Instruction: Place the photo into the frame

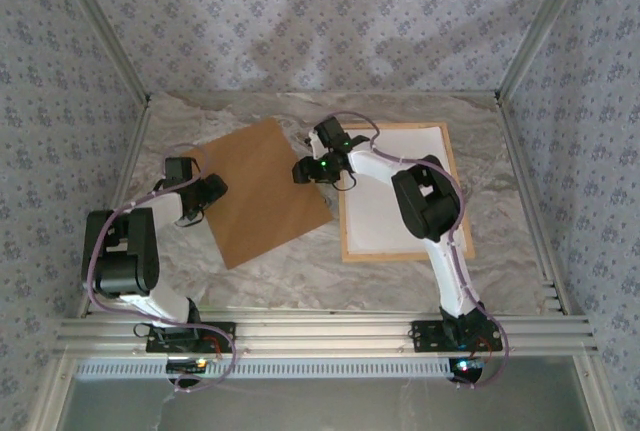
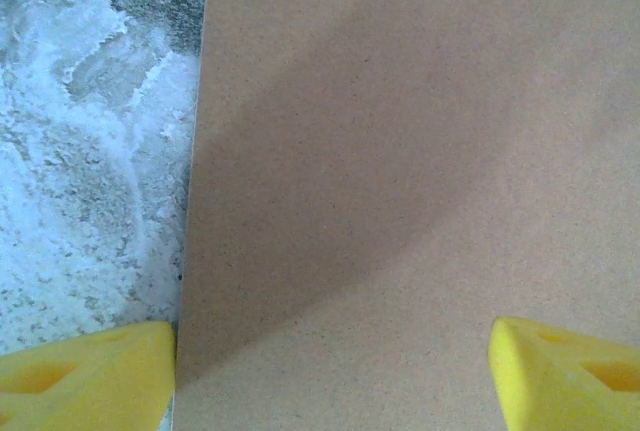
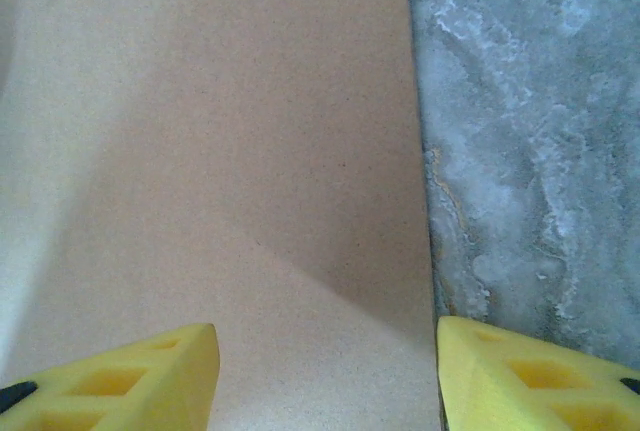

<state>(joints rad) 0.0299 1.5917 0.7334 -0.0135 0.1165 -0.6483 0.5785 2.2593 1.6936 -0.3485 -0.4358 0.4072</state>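
The frame (image 1: 395, 257) lies flat at the table's (image 1: 300, 281) 3 o'clock, a white sheet (image 1: 385, 221) inside it; the brown board (image 1: 258, 191) rests at its 9 o'clock. My left gripper (image 2: 330, 371) hangs spread over the board's 9 o'clock edge, my right gripper (image 3: 325, 371) spread over its 2 o'clock edge

No legible text, labels, brands or numbers. Blank brown board (image 1: 258, 191), plain frame (image 1: 400, 255), floral-print walls (image 1: 300, 21). Possibly tiny markings on arm bases (image 1: 455, 336), too small to read.

Plain brown board (image 1: 262, 191), light wood frame (image 1: 385, 256), grey marbled table (image 1: 300, 286), blue-flowered walls (image 1: 300, 21).
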